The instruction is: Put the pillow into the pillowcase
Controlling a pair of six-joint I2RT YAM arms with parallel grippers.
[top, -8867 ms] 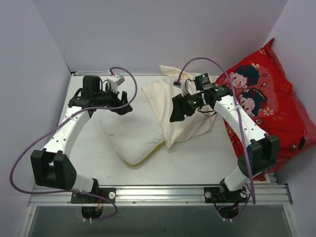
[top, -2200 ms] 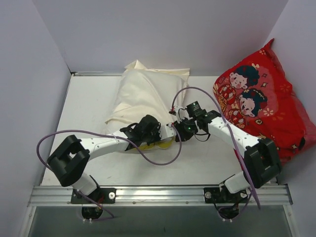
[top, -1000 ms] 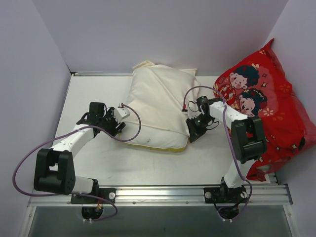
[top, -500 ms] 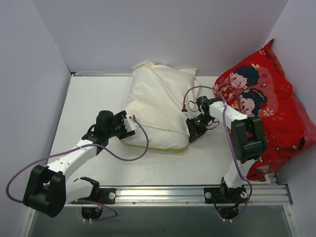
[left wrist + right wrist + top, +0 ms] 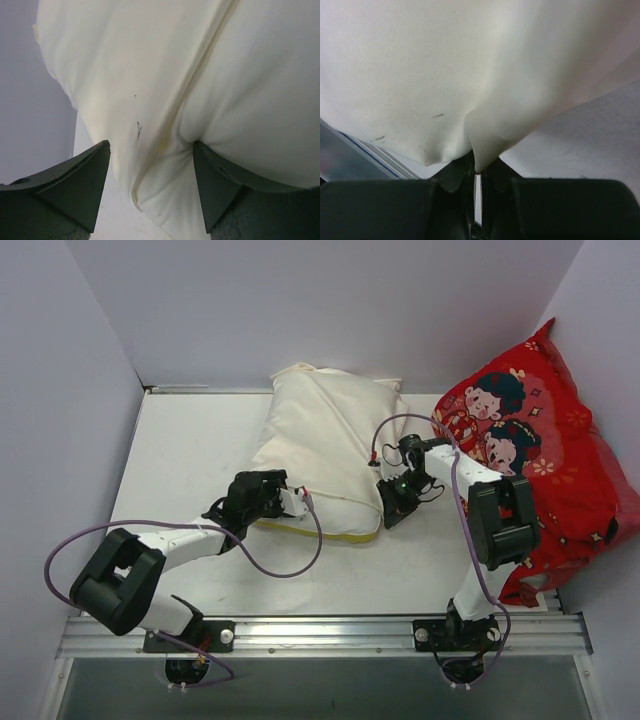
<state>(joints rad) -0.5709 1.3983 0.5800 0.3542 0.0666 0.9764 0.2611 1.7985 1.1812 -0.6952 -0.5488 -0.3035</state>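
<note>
The cream pillowcase (image 5: 325,445) lies bulging at the back middle of the table. The pillow is almost wholly inside it; only a white strip and its yellow seam (image 5: 325,535) peek out along the near edge. My left gripper (image 5: 287,503) is at the near-left corner, open. In the left wrist view its fingers (image 5: 220,187) straddle a crease of pillowcase (image 5: 150,100) fabric, and the right finger presses into the bulge. My right gripper (image 5: 392,508) sits at the near-right corner. The right wrist view shows the right gripper (image 5: 479,167) shut on a pinched fold of pillowcase (image 5: 445,65).
A red cushion (image 5: 545,465) with cartoon children leans against the right wall, just beyond my right arm. Purple walls close in the left, back and right. A metal rail (image 5: 320,632) runs along the near edge. White table (image 5: 180,455) shows to the left of the pillowcase.
My left arm has come down at the pillowcase's near-left corner, open a little less than before. The right gripper has come down and closed on a fold of the pillowcase.
</note>
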